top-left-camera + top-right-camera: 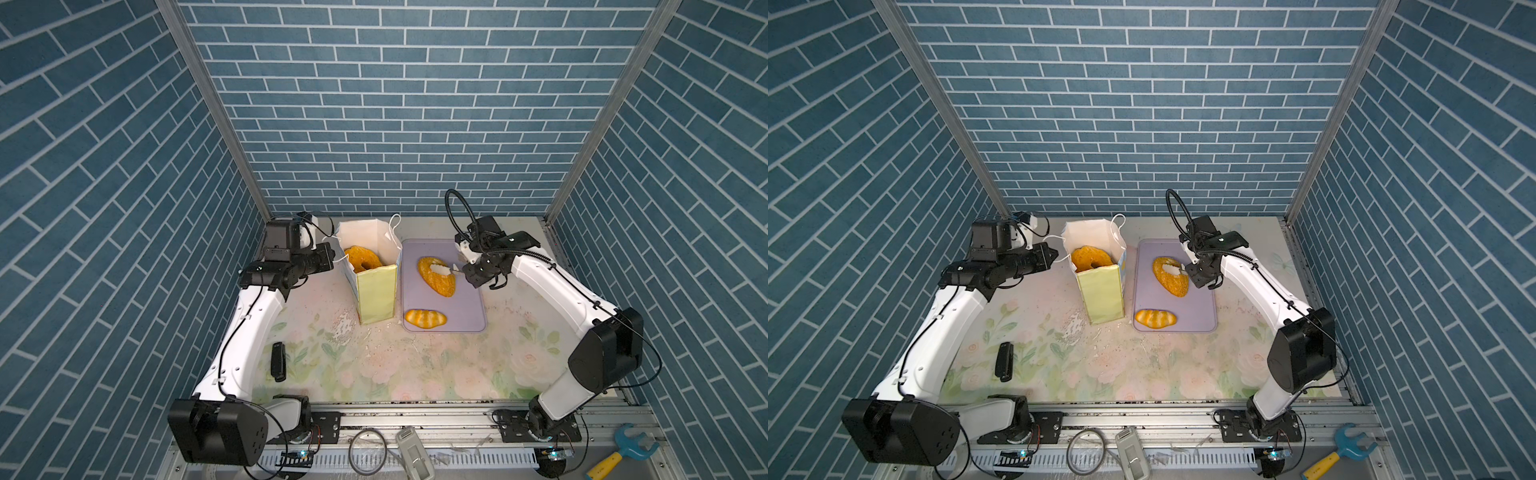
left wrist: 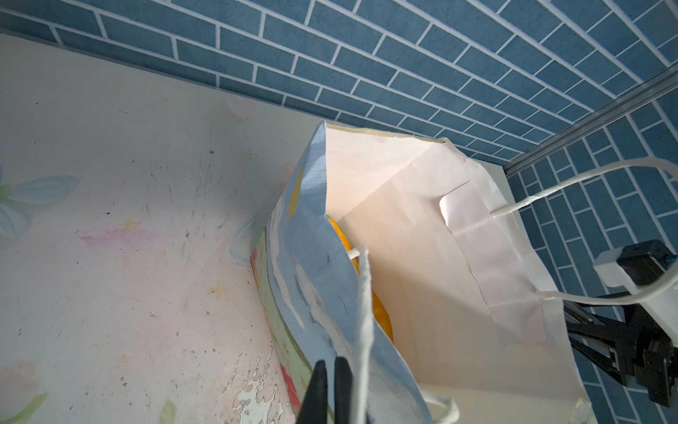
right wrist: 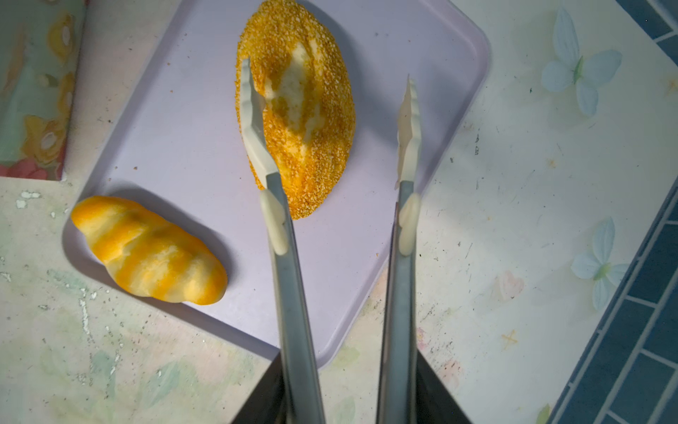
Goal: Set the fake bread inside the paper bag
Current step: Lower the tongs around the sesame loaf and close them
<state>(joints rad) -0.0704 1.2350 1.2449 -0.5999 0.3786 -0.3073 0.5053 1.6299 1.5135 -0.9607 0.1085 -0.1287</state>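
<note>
- The paper bag [image 1: 374,291] stands upright on the floral-print table [image 1: 374,365], just left of the lilac tray [image 1: 465,307]. Its front face is pale yellow-green, its lining is white and creased, and its mouth is open.
- A golden ring [image 1: 362,258] of the fake bread lies inside the bag, and both top views show it through the mouth. In the left wrist view only an orange sliver [image 2: 379,312] shows behind the bag's edge.
- Two pieces lie on the flat, round-cornered tray. One is the oval seeded loaf [image 3: 323,154], with a grainy crust and a pale split on top. The other is a smooth striped roll [image 3: 148,251], banded orange and cream, near the tray's front corner and well apart from the loaf.
- The right gripper [image 1: 478,276] holds metal tongs [image 3: 290,275] with white scalloped tips [image 3: 253,121]. The tongs are spread and pinch nothing. One tip lies over the loaf, and the other is over bare tray beside it.
- The left gripper [image 2: 330,389] is at the bag's left side, its black jaws pressed together. A white cord handle [image 2: 365,312] runs right beside them; whether it is pinched cannot be told.
</note>
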